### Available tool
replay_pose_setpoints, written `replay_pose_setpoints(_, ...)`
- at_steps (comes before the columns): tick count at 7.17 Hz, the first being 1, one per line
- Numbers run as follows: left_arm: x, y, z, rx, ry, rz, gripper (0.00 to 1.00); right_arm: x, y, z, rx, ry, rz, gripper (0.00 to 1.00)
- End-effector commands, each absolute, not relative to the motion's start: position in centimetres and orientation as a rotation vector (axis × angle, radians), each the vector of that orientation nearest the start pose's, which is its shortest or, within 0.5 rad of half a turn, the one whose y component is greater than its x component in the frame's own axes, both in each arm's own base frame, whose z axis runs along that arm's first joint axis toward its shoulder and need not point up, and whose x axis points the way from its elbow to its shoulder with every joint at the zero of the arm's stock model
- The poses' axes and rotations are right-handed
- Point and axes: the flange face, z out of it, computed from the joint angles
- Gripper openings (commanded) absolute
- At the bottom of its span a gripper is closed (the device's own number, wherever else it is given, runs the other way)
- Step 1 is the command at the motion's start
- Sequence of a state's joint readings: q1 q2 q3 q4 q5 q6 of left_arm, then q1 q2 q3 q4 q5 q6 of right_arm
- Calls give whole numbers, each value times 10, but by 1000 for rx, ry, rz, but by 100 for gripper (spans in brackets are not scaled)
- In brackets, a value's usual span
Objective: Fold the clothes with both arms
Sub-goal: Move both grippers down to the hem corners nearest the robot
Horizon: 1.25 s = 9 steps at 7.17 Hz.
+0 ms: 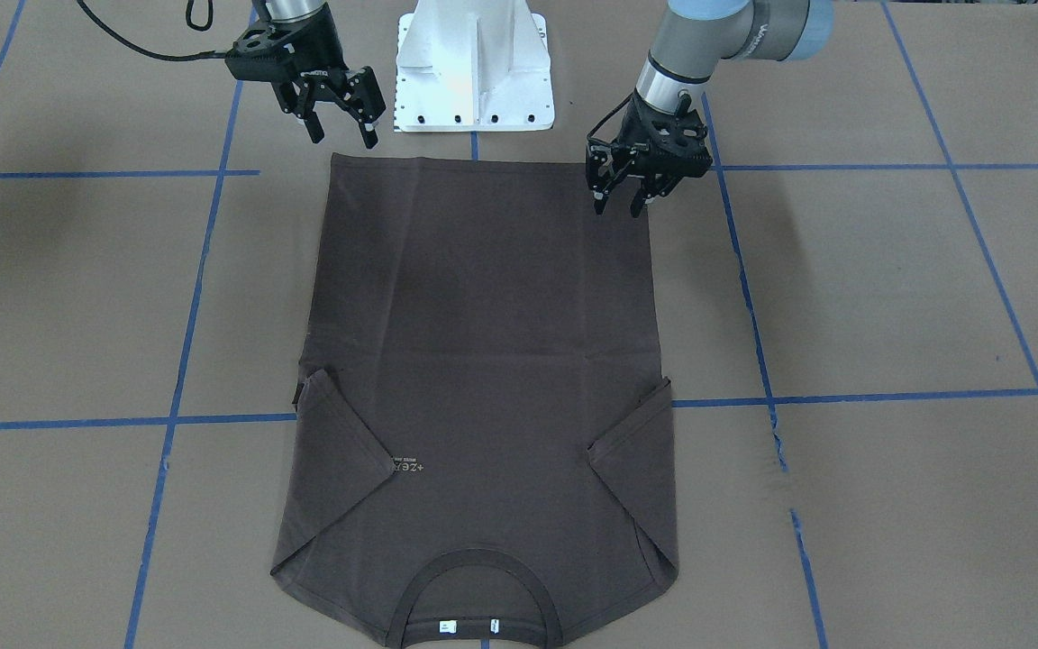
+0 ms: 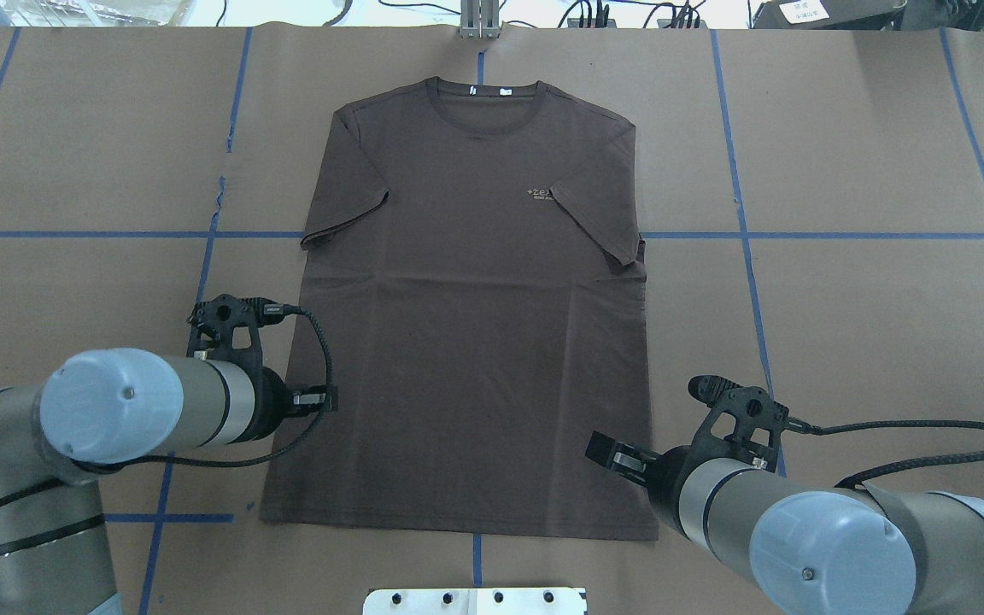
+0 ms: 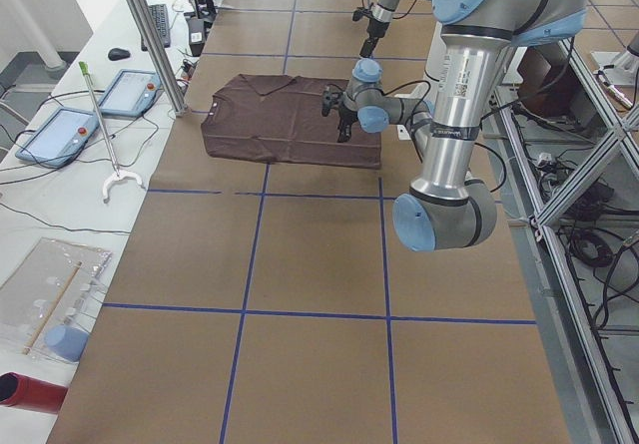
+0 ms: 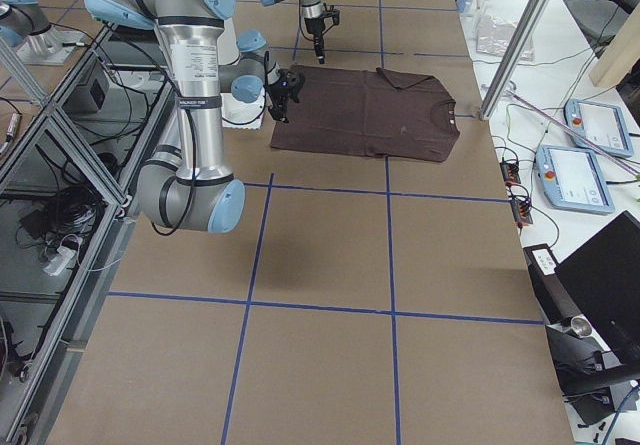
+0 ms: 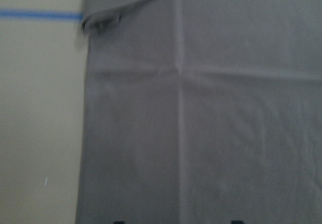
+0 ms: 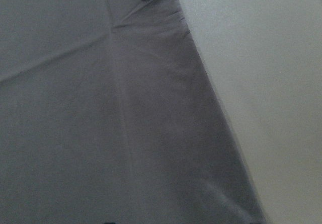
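Tabletop (image 1: 888, 288) holds flat T-shirt (image 1: 483, 342); left hand (image 1: 618, 209), right hand (image 1: 341, 138) agape.

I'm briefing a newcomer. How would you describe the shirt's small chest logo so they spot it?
On the brown table lies a dark brown short-sleeved T-shirt, collar away from the robot. Its tiny pale logo sits beside the folded-in sleeve on the robot's right, the chest's only marking.

Creased brown T-shirt (image 6: 100, 123), edge running diagonally, tan table (image 6: 266, 73) at right

left gripper (image 1: 617, 205) — jaws apart, pointing down | right gripper (image 1: 342, 136) — jaws apart, tilted
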<state>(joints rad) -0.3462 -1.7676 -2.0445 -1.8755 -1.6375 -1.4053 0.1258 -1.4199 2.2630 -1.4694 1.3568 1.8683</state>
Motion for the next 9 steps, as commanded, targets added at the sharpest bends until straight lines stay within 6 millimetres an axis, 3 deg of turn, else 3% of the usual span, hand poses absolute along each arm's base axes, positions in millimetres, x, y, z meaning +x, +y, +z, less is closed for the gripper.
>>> replay_pose_setpoints(1,455,-252,354,152,880,-157,55,-440,-209,266,121,-965,493,94)
replay_pose_setpoints(2,467,-230,359,119,874,-154,55,-440,-208,266,123,-965,493,94)
replay_pose_setpoints(3,472,-220,360,117,871,-143,55,-440,-209,267,124,-963,494,95)
replay_pose_setpoints(7,482,-202,364,110,859,-112,55,-440,-209,266,124,-965,494,95)
replay_pose_setpoints(9,484,-202,367,109,852,-112,53,-439,-209,266,124,-968,494,95)
